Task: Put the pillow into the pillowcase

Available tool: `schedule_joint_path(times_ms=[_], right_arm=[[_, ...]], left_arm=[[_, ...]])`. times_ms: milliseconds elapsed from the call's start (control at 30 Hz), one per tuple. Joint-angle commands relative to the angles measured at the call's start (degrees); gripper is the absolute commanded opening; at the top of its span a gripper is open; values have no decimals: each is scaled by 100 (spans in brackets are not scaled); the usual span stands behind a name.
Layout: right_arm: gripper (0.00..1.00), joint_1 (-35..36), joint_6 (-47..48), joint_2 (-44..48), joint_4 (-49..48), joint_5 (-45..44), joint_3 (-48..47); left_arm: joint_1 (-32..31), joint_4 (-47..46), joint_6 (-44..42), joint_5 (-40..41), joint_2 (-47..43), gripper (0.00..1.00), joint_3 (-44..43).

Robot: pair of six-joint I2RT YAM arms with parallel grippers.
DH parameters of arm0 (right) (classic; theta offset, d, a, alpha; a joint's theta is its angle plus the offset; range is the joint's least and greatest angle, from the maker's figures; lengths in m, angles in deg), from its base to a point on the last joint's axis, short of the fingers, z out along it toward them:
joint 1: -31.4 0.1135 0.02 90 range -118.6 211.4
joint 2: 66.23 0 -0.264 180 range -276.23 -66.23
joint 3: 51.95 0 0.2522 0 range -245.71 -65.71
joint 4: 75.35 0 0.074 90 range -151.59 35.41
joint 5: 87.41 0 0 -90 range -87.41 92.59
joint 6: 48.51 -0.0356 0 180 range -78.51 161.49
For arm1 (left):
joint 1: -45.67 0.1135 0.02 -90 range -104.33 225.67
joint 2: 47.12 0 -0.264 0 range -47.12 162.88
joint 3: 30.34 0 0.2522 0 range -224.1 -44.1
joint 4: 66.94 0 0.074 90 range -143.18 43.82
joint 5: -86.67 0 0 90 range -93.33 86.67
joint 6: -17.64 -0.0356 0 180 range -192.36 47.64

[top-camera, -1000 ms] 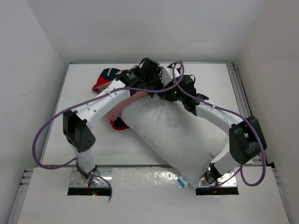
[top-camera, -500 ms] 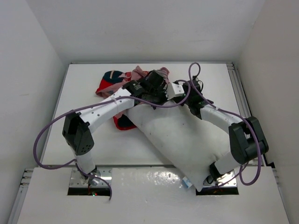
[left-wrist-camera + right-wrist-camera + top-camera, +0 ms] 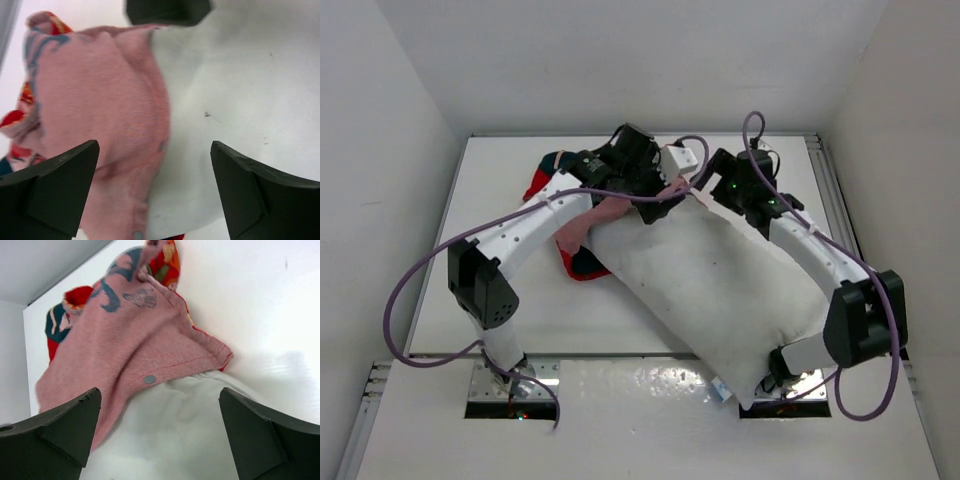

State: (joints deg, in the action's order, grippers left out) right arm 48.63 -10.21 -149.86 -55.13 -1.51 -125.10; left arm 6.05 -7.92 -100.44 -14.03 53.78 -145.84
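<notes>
The white pillow (image 3: 720, 290) lies slantwise on the table, its near corner hanging over the front edge between the arm bases. The red pillowcase (image 3: 582, 225) is bunched at the pillow's far left end, pink inside showing. In the left wrist view the left gripper (image 3: 155, 190) is open above the line where the pillowcase (image 3: 100, 100) overlaps the pillow (image 3: 240, 90). The right gripper (image 3: 157, 435) is open too, over the pillow (image 3: 170, 440), with the snap-buttoned hem of the pillowcase (image 3: 125, 340) draped on the pillow's end. Neither holds anything. Both grippers (image 3: 660, 185) (image 3: 715, 185) hover at the pillow's far end.
The white table (image 3: 442, 295) is boxed in by white walls at the left, back and right, with a metal rail (image 3: 825, 175) along its right side. A small blue-and-white tag (image 3: 718, 390) shows at the pillow's near corner. Purple cables loop off both arms.
Both grippers were shut on the pillowcase's hem and have opened and let it go. The hem has dropped onto the pillow's far end. The right arm has swung to the right.
</notes>
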Motion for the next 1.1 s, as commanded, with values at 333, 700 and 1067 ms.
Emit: schedule_joint_path(times_ms=[333, 700, 1067], right_arm=[[31, 270, 2066, 972, 811, 1203, -308], [99, 2846, 3790, 331, 1903, -1127, -723], [66, 3190, 3696, -1084, 1809, -1166, -1022]], left_arm=[[1403, 458, 48, 287, -1371, 34, 1031], [1773, 361, -40, 596, -1749, 84, 2736], [1676, -140, 162, 331, -1415, 0, 3134]])
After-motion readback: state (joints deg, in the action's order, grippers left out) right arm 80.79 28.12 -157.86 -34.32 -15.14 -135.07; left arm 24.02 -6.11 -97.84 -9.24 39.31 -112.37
